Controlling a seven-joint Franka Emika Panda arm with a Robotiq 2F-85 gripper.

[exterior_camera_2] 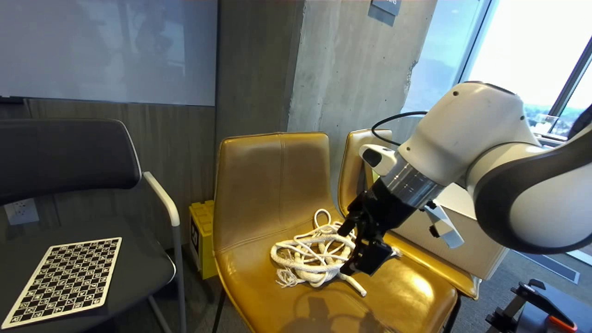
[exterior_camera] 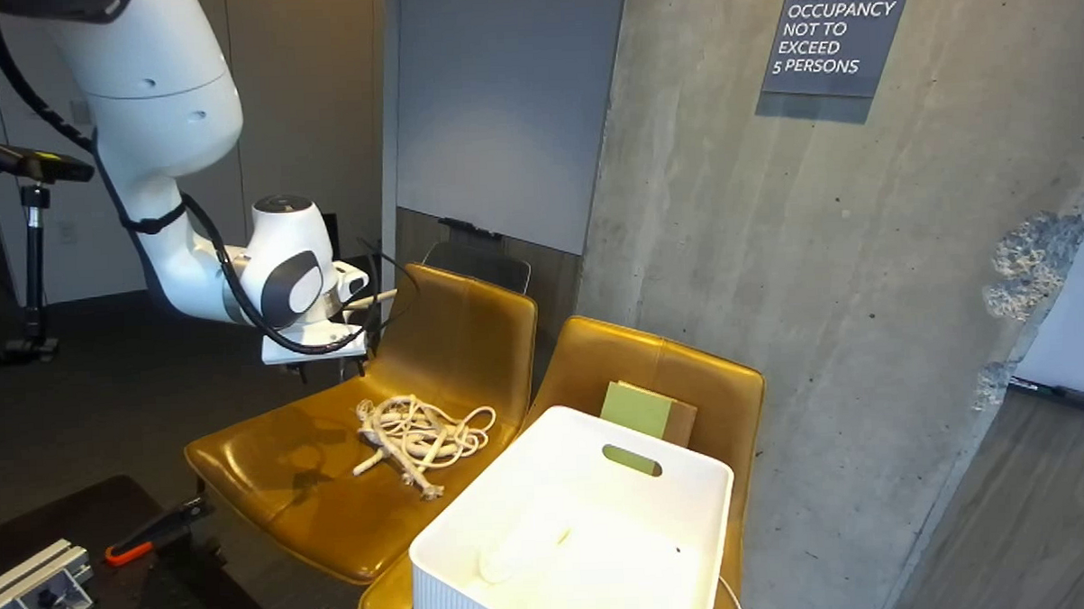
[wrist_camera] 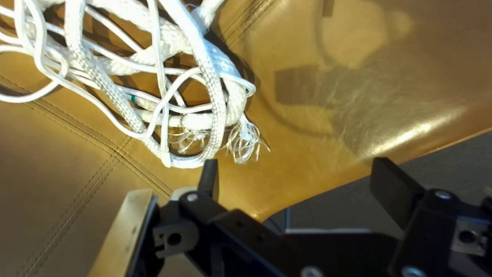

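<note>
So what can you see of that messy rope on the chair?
The rope is white to cream: thick, braided-looking lengths and thinner cords, looped loosely over each other. Frayed ends fan out into loose threads, and a small green mark shows on one stretch. It lies slack in a tangled heap, resting on the seat of a golden-brown, leather-look chair. The gripper hangs open close by, not touching it.

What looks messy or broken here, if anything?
The white rope lies tangled on a brown chair, not neatly coiled, with a frayed end. The concrete wall has a rough patch that looks chipped.
</note>
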